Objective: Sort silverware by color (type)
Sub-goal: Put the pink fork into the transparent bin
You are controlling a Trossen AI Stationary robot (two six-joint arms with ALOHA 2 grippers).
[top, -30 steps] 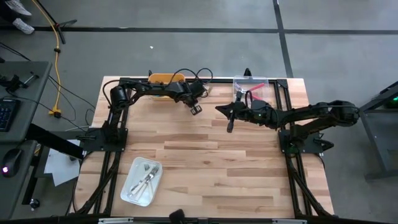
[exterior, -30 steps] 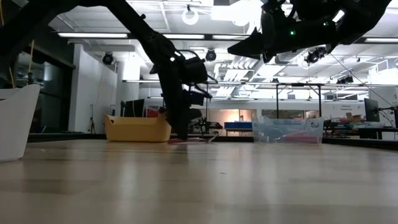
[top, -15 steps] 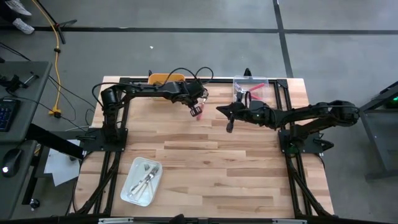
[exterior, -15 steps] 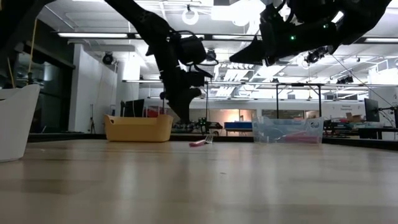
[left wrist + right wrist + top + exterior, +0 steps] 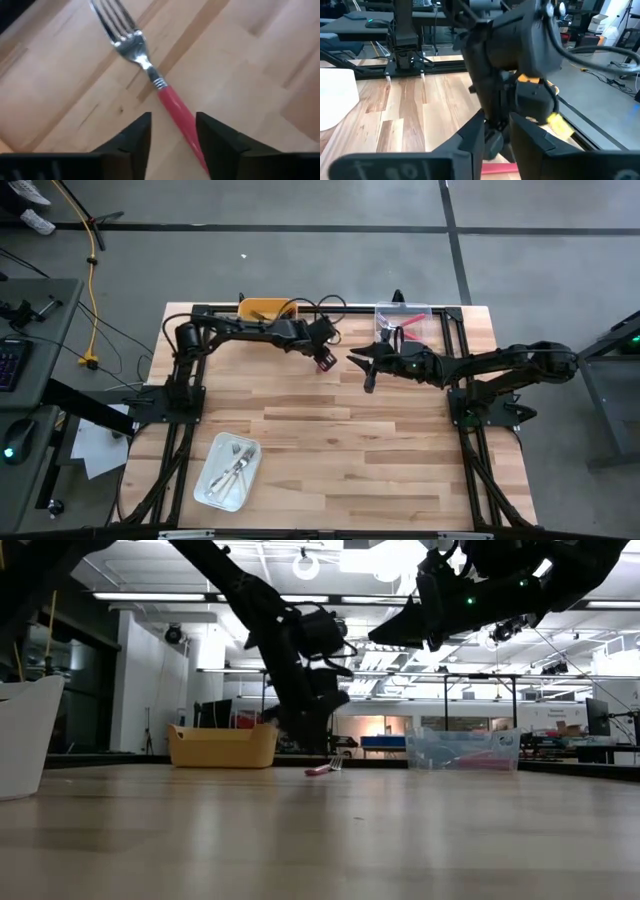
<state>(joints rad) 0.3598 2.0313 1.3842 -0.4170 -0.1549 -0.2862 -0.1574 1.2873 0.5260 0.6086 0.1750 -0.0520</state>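
Below the left pincer point(image 5: 172, 132), fingers parted, a red fork point(image 5: 150, 75) flat on the table point(image 5: 350, 440); right pincer's point(image 5: 368, 378) state unclear.

Left claw point(image 5: 172, 132) open, low

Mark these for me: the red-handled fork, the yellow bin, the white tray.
red-handled fork point(image 5: 176, 109): left wrist view, on the red handle.
yellow bin point(image 5: 222, 746): low view, on its front wall.
white tray point(image 5: 209, 471): high view, on a bare part of its floor.
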